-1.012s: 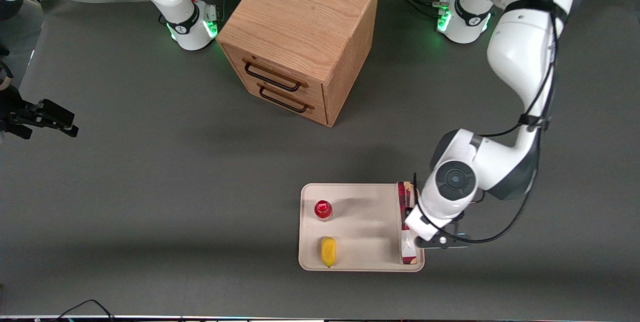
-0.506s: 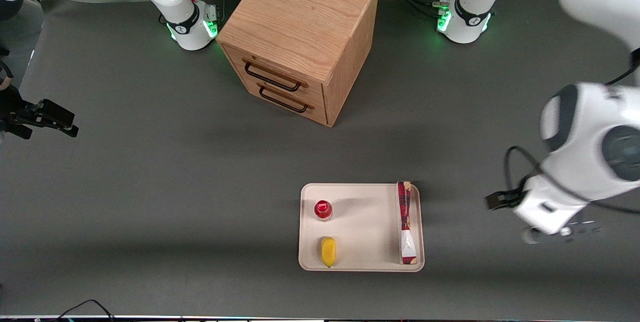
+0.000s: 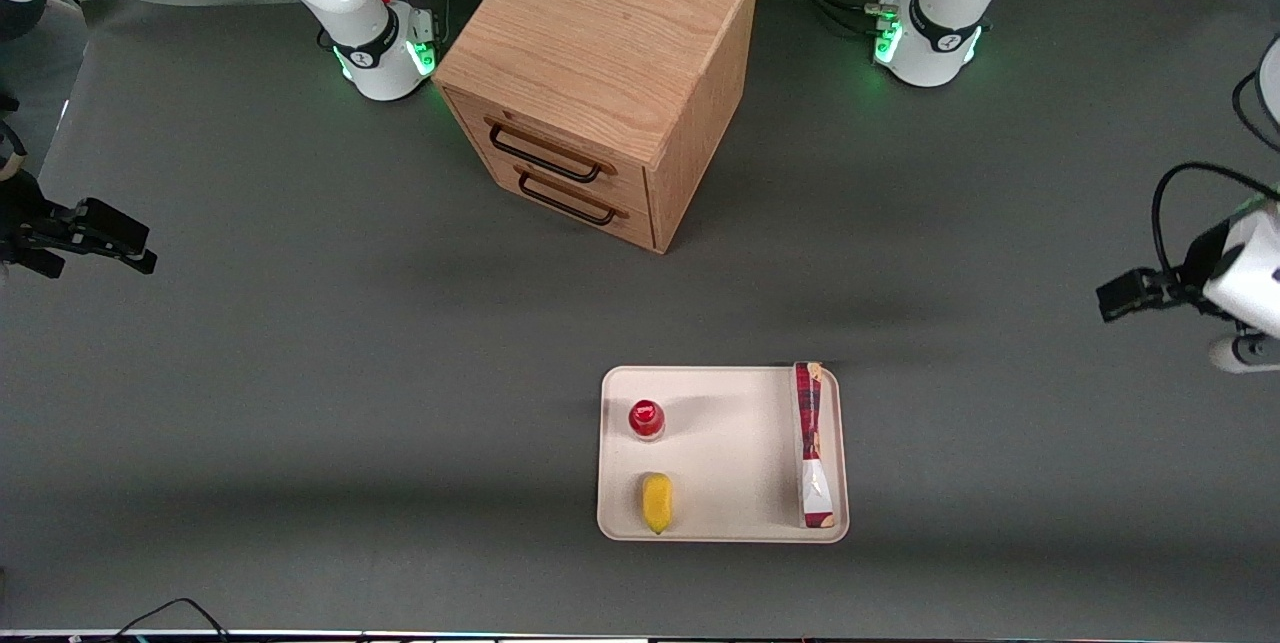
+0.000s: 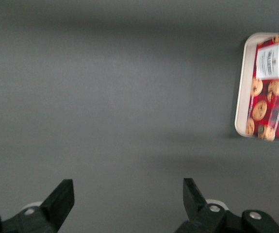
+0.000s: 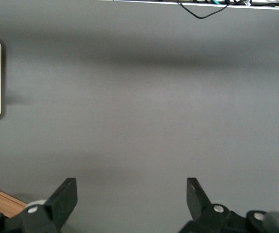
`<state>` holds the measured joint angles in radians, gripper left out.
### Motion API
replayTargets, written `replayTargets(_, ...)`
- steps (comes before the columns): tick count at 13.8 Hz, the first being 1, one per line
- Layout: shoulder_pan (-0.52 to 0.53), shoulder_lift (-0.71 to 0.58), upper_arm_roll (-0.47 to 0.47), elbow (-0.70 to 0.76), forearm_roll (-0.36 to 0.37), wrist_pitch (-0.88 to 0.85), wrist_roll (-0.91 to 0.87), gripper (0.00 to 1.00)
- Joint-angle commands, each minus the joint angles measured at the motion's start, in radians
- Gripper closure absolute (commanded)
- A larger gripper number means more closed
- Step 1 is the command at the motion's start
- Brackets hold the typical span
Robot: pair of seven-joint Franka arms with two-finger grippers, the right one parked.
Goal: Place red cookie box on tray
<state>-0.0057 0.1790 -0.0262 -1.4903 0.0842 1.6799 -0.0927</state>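
Three items share the cream tray (image 3: 722,458) near the front camera: a small red-capped bottle (image 3: 646,418), a yellow object (image 3: 656,502) nearer the camera than the bottle, and the red cookie box (image 3: 813,444), which lies flat along the tray's short edge at the working arm's end, inside the low rim. The wrist view shows the same box (image 4: 270,94) with its cookie print and white label, one end reaching the tray's (image 4: 241,87) rounded corner. The placement looks complete.

Well apart from the tray, toward the working arm's end of the table, the left gripper (image 3: 1128,294) hangs above bare grey mat (image 3: 300,373); in the wrist view its gripper (image 4: 128,204) fingers (image 4: 61,200) stand wide apart with nothing between them.

What remains, by the look of it, is a clean retreat: keep the arm high and clear of the tray so nothing nudges the box off its edge, and leave the jaws spread.

Farther from the camera, a wooden two-drawer cabinet (image 3: 601,73) stands between the arm bases, both drawers closed, its dark handles facing the camera. It sits well away from the tray. Nothing appears to stand between the gripper and a parked pose.
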Motion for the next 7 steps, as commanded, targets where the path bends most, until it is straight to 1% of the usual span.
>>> replayTargets(1,-0.013,-0.156,0.038,-0.168,-0.026,0.005,0.039,0.00)
replayTargets(3,-0.013,-0.162,0.043,-0.144,-0.067,-0.029,0.062,0.00)
replayTargets(7,-0.016,-0.158,0.048,-0.107,-0.072,-0.060,0.113,0.00)
